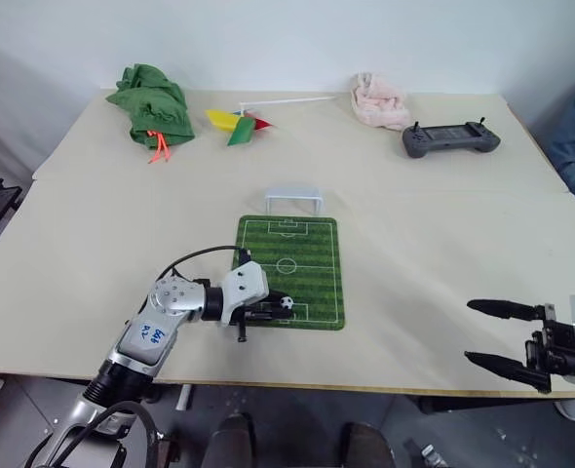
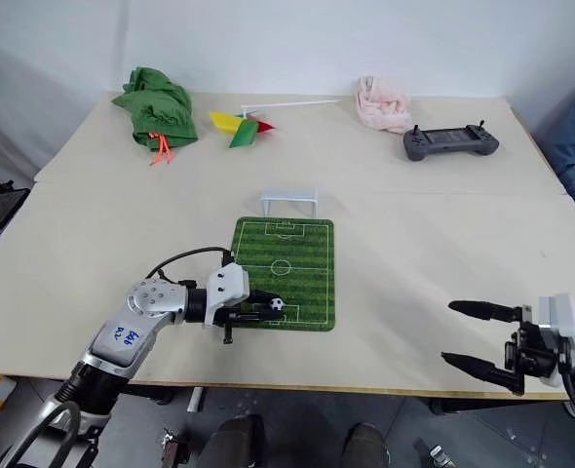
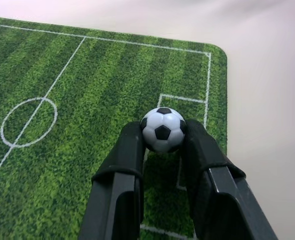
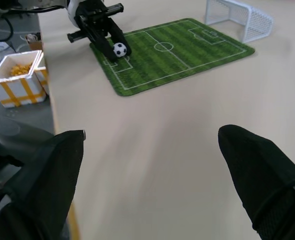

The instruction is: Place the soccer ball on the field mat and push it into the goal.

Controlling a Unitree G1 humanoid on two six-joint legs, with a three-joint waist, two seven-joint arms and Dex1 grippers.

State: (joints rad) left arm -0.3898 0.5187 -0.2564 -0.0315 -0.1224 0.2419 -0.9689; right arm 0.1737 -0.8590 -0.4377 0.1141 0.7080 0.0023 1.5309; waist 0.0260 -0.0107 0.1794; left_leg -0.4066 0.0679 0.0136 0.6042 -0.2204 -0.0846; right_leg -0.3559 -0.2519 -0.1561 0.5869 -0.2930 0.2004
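A wide cream-coloured table (image 1: 443, 263) is seen, and near its middle the flat rectangular green striped field mat (image 1: 312, 244) printed with white pitch lines is laid, its far short edge towards the small light grey goal frame (image 1: 294, 200), which stands just beyond that edge on the bare tabletop. Further back, a crumpled green cloth (image 1: 153, 102), a pink cloth (image 1: 380, 99), a dark grey handheld controller (image 1: 450, 139) and a yellow, red and green pinwheel (image 1: 237, 124) on a white stick are left well apart from the mat.

The left gripper (image 1: 276, 309) is reached in from the mat's near-left side, and its two black fingers (image 3: 122, 175) are clamped on the tiny white ball with black patches (image 3: 162, 130). The ball is thus held over the near end of the mat, by the near penalty box; whether it already touches the green surface cannot be told. The right gripper (image 1: 502, 336) is held at the near right edge of the table, well apart from the mat, its fingers spread apart with nothing between them.

The task is judged to be in its first half: the ball has been brought to the mat but has not been let go. Release onto the mat is left to be done, and then the push along the full length of the pitch, since the goal lies at the opposite end from the ball.
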